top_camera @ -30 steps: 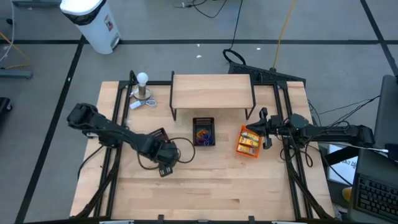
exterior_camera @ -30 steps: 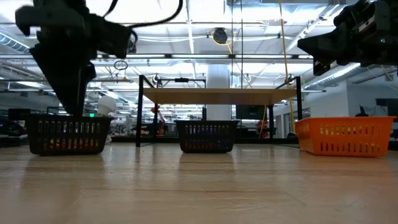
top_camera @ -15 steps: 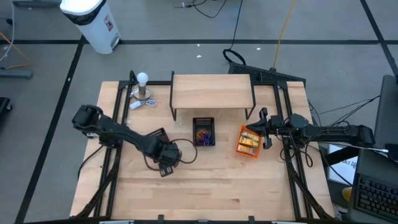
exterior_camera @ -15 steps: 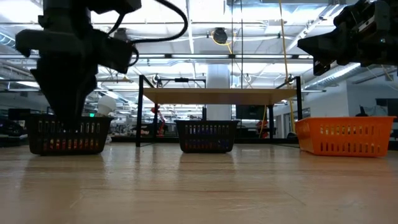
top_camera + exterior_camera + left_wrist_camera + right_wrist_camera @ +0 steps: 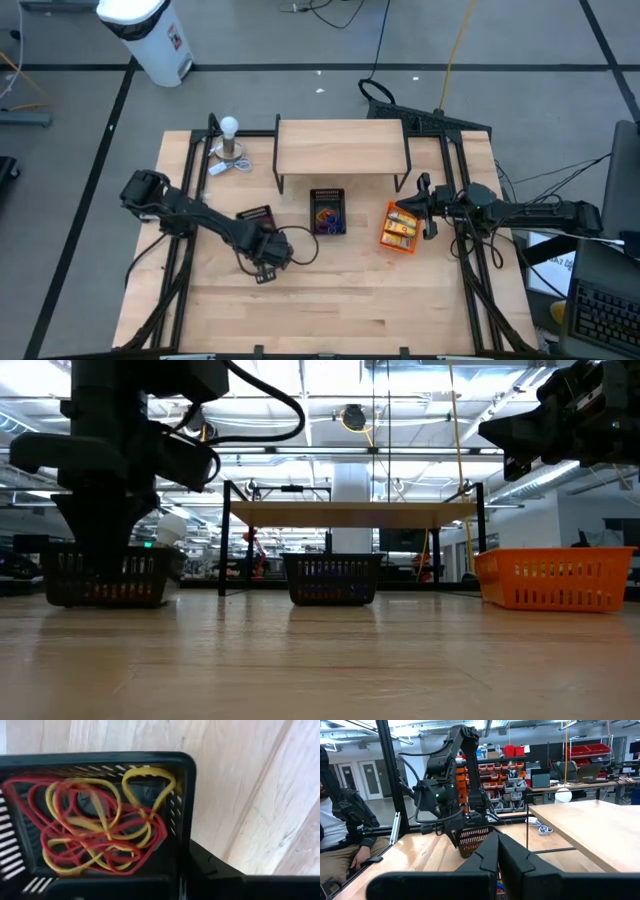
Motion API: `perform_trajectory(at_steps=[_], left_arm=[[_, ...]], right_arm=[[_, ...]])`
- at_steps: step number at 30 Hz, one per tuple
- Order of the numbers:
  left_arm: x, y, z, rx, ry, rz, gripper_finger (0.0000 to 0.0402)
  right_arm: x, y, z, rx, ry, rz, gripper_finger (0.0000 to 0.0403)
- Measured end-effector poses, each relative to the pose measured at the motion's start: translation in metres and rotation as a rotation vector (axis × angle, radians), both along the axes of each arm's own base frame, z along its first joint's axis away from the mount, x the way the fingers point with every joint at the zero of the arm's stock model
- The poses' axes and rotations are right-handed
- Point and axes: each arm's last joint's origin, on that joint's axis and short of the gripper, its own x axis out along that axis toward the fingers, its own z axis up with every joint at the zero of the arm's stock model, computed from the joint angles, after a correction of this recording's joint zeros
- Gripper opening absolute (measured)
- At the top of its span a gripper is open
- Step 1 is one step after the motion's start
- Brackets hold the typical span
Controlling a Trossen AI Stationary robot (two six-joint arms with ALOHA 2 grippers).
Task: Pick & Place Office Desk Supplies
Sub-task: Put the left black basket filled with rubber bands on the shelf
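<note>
Rubber bands in left bin; left gripper above.

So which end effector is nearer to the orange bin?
The right one. The right end effector hangs just beside the orange bin, at its edge. The left end effector is far across the table, down at the black mesh bin of rubber bands.

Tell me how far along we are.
Done: rubber bands lie in the left black mesh bin, yellow packets in the orange bin. In hand: left gripper, jaws shut on that bin's rim. Left: lifting, placing. Right gripper waits over orange bin.
</note>
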Motion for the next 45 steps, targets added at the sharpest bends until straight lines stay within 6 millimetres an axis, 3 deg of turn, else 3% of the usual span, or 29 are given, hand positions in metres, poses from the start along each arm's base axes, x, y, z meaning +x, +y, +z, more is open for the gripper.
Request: perform_trajectory(at_steps=[7,13,20,30,36,41,45], left_arm=[[-0.010,-0.015,0.013,0.073,0.074,-0.045,0.0005],[-0.010,-0.034,0.051,0.160,0.066,-0.116,0.0003],[-0.013,-0.054,0.096,0.207,-0.134,-0.306,0.0003],[-0.041,-0.035,0.141,0.219,-0.272,-0.293,0.0002],[-0.051,-0.019,0.149,0.244,-0.243,-0.272,0.0001],[-0.043,-0.008,0.160,0.279,-0.231,-0.257,0.0001],[-0.026,0.000,0.184,0.309,-0.294,-0.292,0.0001]], right_arm=[[0.000,0.000,0.000,0.000,0.000,0.000,0.0000],[0.000,0.000,0.000,0.000,0.000,0.000,0.0000],[0.000,0.000,0.000,0.016,-0.003,0.002,0.0000],[0.000,0.000,0.000,0.033,-0.004,0.004,0.0000],[0.000,0.000,0.000,0.032,-0.004,0.001,0.0000],[0.000,0.000,0.001,0.030,-0.009,0.001,0.0000],[0.000,0.000,0.001,0.029,-0.011,0.001,0.0000]])
